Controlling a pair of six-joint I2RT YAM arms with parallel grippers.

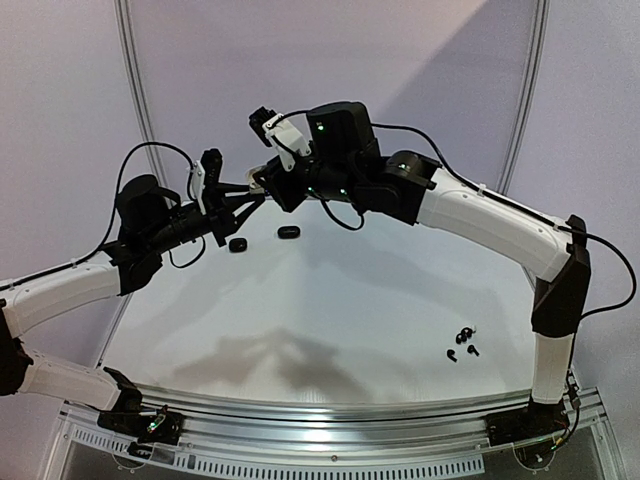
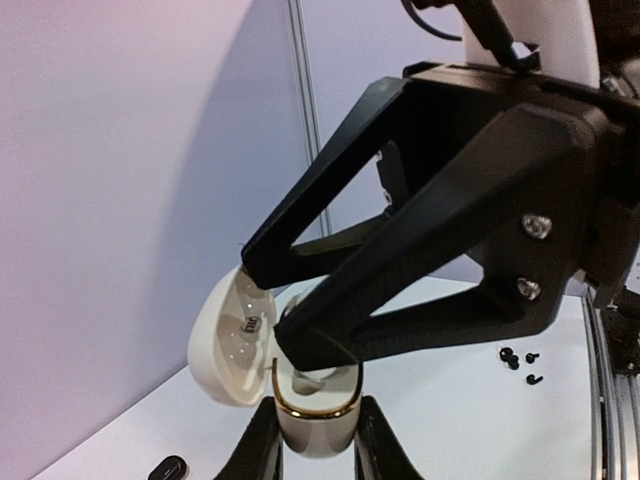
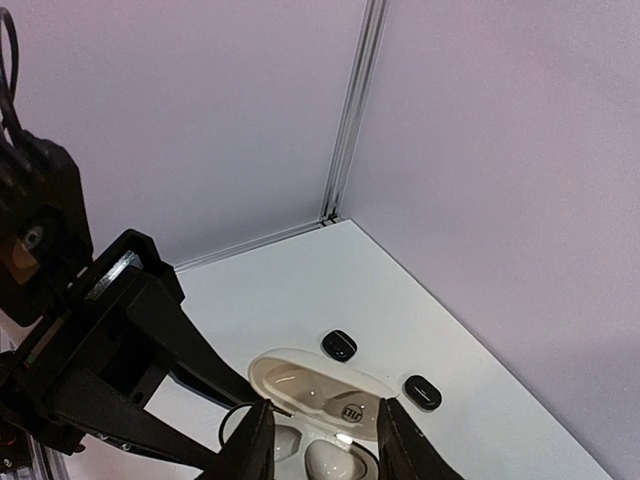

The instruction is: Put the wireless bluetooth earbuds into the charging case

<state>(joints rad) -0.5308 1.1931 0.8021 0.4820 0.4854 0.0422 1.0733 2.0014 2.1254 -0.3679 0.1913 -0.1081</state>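
Observation:
My left gripper (image 2: 317, 410) is shut on the body of a white charging case (image 2: 315, 425) with a gold rim. It holds the case up in the air at the back left (image 1: 261, 176), with the lid (image 2: 225, 340) hinged open. My right gripper (image 3: 323, 408) hovers right over the open case (image 3: 320, 385), jaws apart, one tip down at the rim. Whitish earbuds (image 3: 335, 462) lie in the case's seats. Several tiny black earbuds (image 1: 462, 342) lie on the table at the front right, far from both grippers.
Two small black oval cases (image 1: 238, 245) (image 1: 289, 233) lie on the white table under the grippers. They also show in the right wrist view (image 3: 339, 345) (image 3: 423, 392). Pale walls with a metal corner post (image 3: 350, 120) stand close behind.

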